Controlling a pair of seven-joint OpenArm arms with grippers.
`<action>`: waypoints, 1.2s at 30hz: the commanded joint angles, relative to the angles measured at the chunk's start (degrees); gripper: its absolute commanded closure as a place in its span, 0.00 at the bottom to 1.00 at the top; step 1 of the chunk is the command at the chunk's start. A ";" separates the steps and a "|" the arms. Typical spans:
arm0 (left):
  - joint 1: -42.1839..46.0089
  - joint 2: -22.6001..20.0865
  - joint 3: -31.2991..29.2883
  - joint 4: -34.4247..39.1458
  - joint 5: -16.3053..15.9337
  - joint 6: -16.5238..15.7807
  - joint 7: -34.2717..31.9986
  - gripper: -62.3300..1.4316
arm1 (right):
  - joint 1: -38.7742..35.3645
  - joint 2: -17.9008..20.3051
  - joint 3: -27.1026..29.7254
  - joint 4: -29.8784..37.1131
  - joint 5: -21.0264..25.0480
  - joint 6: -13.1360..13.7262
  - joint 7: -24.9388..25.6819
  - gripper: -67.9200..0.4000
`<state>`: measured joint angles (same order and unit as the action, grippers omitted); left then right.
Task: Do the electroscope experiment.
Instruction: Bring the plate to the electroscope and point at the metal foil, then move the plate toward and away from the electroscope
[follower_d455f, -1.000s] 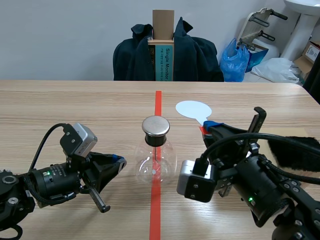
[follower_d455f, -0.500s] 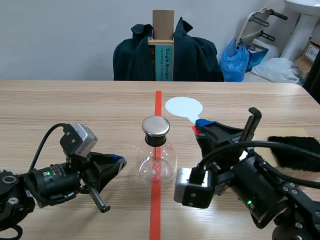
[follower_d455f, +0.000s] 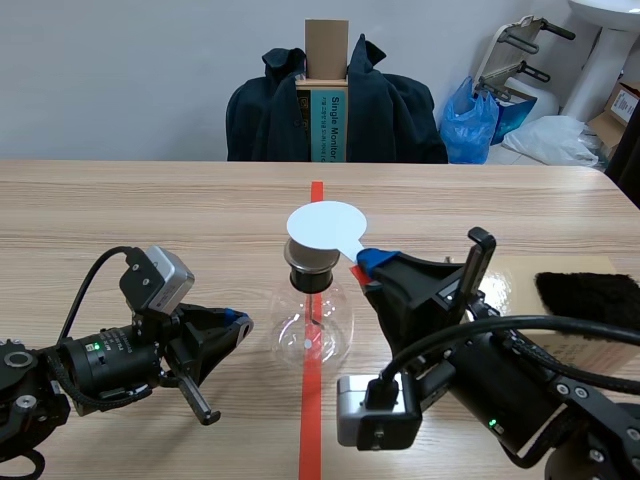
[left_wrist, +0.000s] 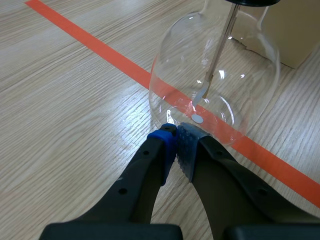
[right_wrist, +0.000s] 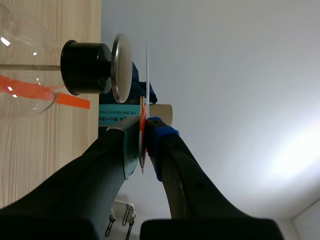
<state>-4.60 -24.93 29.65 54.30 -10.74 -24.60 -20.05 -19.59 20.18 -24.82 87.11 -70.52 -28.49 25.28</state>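
Note:
The electroscope, a clear glass flask (follower_d455f: 312, 325) with a black stopper and a metal cap (follower_d455f: 312, 262), stands on the red tape line; a rod with foil hangs inside. My right gripper (follower_d455f: 368, 262) is shut on the red handle of a white disc (follower_d455f: 325, 224), which hovers just above the cap. In the right wrist view the disc (right_wrist: 148, 75) shows edge-on, a small gap from the cap (right_wrist: 121, 67), with the gripper (right_wrist: 144, 131) pinching its handle. My left gripper (left_wrist: 177, 145) is shut on nothing, its tip right by the base of the flask (left_wrist: 215, 80).
A black furry cloth (follower_d455f: 590, 300) lies on a brown board (follower_d455f: 520, 285) at the right of the table. Beyond the far edge stands a chair draped with a dark jacket (follower_d455f: 390, 110) and a cardboard box (follower_d455f: 327, 60). A blue bag (follower_d455f: 470, 120) sits behind.
My right arm has carried the white disc leftward, from right of the flask to over its metal cap. The left arm has not moved.

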 joint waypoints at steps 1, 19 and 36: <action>-0.02 0.13 -0.31 1.14 -0.52 -0.13 -1.16 0.95 | 0.68 0.31 0.44 1.11 0.20 -0.66 0.85 0.98; -0.02 0.13 -0.31 1.14 -0.52 -0.13 -1.16 0.95 | 0.66 0.31 0.44 1.11 0.00 -0.61 -4.13 0.98; -0.02 0.13 -0.31 1.14 -0.52 -0.13 -1.16 0.95 | 0.52 0.28 0.44 1.11 0.22 -0.55 -20.85 0.98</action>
<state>-4.60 -24.93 29.65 54.30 -10.74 -24.60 -20.05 -19.59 20.18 -24.82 87.11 -70.48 -28.45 4.60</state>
